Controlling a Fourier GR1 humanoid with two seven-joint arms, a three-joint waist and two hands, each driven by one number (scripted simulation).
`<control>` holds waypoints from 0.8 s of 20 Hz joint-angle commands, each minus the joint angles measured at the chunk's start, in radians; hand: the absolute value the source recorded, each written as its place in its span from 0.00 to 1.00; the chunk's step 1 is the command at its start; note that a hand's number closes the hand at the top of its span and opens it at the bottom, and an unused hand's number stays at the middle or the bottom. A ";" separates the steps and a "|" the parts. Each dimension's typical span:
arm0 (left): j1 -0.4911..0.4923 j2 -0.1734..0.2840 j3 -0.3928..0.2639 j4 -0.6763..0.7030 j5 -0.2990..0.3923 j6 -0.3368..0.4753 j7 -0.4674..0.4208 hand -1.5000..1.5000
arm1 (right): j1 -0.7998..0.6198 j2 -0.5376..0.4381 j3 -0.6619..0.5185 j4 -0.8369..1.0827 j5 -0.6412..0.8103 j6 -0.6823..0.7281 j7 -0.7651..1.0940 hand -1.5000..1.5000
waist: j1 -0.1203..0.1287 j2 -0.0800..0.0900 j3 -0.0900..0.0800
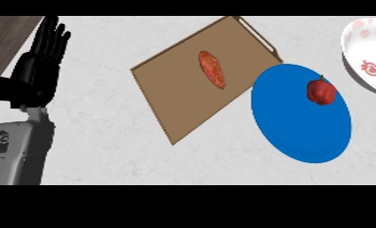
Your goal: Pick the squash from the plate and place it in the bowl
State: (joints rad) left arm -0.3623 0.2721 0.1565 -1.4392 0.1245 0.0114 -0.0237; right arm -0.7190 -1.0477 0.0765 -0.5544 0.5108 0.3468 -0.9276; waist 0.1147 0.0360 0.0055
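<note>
1. Head view, looking steeply down on the pale, marbled counter [110, 162]. We log one hand only: the left hand [40, 62], at the view's left edge, resting with its black fingers [53, 35] straight, close together and pointing up, holding nothing.
2. The squash [321, 91] reads as a small, rounded, red lump with a dark stem on top. It sits on the blue plate [297, 132], toward that plate's upper right part, touching its surface.
3. Relative to the fingers, we place the squash far across the view, well apart from them, with the whole cutting board [191, 97] lying between hand and plate.
4. The board is brown, turned at an angle, with a handle slot at its upper right end. An elongated, orange-red vegetable [211, 69] lies on it near the middle; we cannot tell what kind it is.
5. The plate's left rim just overlaps the board's right corner.
6. The bowl [357, 48] is white with red markings, at the upper right, near the plate but apart from it. The view's right edge cuts it off, so we see only part of its rim and inside.
7. The left grey forearm [22, 152] runs out at the lower left edge. A dark brown patch [15, 38] at the upper left lies partly behind the hand; we cannot make out what it is.
</note>
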 commanded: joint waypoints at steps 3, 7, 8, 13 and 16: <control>0.050 -0.028 -0.021 -0.009 -0.010 -0.004 -0.040 0.50 | -0.072 0.116 0.051 0.160 0.032 0.085 -0.007 0.00 | 0.008 0.000 0.000; 0.023 -0.015 -0.003 0.006 0.004 -0.005 -0.021 0.50 | -0.101 0.159 0.029 0.229 -0.025 0.171 -0.043 0.00 | -0.006 0.002 0.001; -0.015 -0.011 0.000 -0.005 -0.002 0.016 0.006 0.50 | -0.115 0.177 0.013 0.238 -0.054 0.203 -0.046 0.00 | -0.014 -0.001 0.002; 0.009 -0.011 0.006 0.001 -0.004 0.015 -0.008 0.50 | -0.180 0.189 -0.080 0.297 -0.173 0.249 -0.034 0.00 | -0.024 -0.001 0.002; 0.016 0.005 0.016 -0.019 0.003 0.007 0.000 0.50 | -0.196 0.180 -0.165 0.352 -0.254 0.203 0.010 0.00 | -0.020 0.001 0.004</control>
State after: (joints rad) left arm -0.3515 0.2735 0.1665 -1.4530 0.1261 0.0174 -0.0228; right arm -0.8832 -0.8664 -0.0065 -0.2679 0.3414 0.4251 -0.8431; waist 0.0989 0.0350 0.0084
